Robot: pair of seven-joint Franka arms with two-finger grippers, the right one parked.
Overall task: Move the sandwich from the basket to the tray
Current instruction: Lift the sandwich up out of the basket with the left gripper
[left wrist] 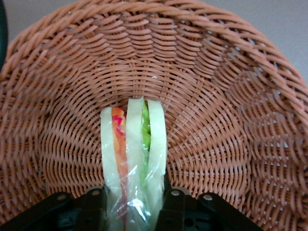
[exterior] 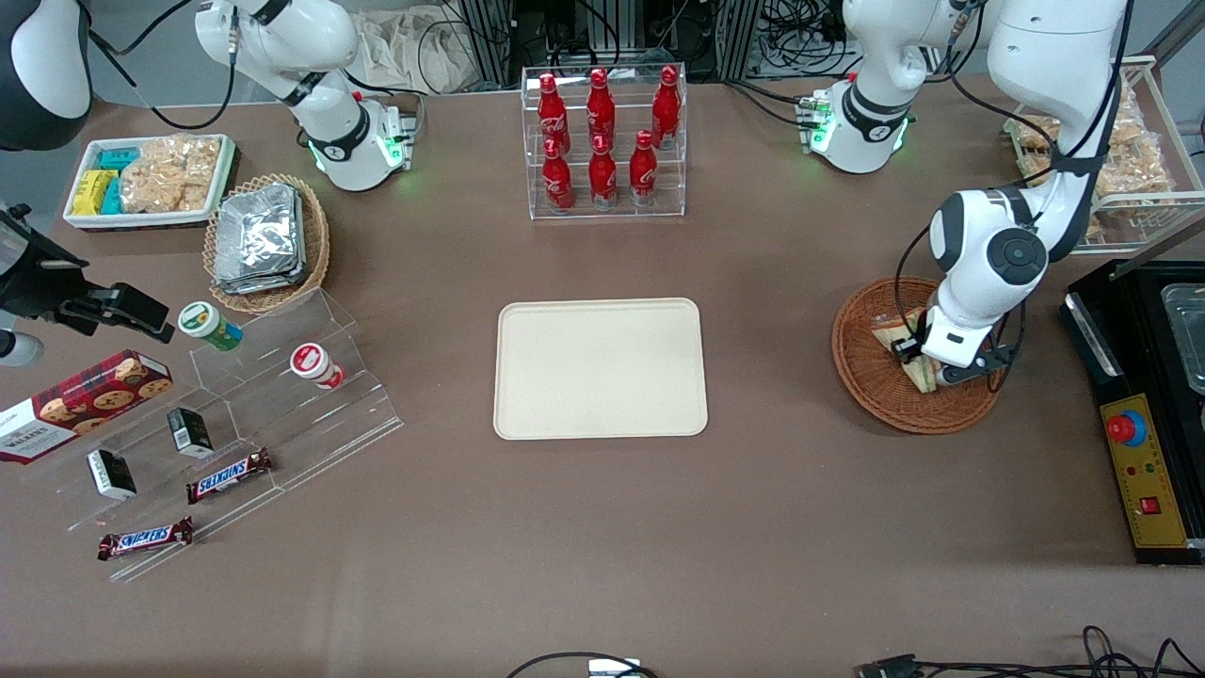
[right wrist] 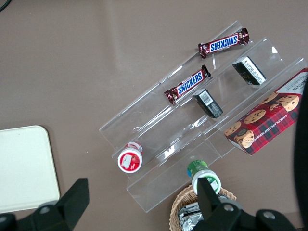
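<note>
The sandwich (left wrist: pixel 134 154), a wrapped wedge of pale bread with orange and green layers, stands on edge in the round brown wicker basket (left wrist: pixel 216 120). My left gripper (left wrist: pixel 134 211) is down in the basket, its two black fingers (left wrist: pixel 94 204) pressed against both sides of the sandwich. In the front view the gripper (exterior: pixel 927 363) is low over the basket (exterior: pixel 861 377) at the working arm's end, with the sandwich (exterior: pixel 918 375) partly hidden under it. The beige tray (exterior: pixel 600 367) lies bare at the table's middle.
A black control box (exterior: pixel 1144 471) lies beside the basket at the table's end. A clear rack of red bottles (exterior: pixel 602 141) stands farther from the camera than the tray. Clear snack shelves (exterior: pixel 273 405) and a foil-packet basket (exterior: pixel 264 240) lie toward the parked arm's end.
</note>
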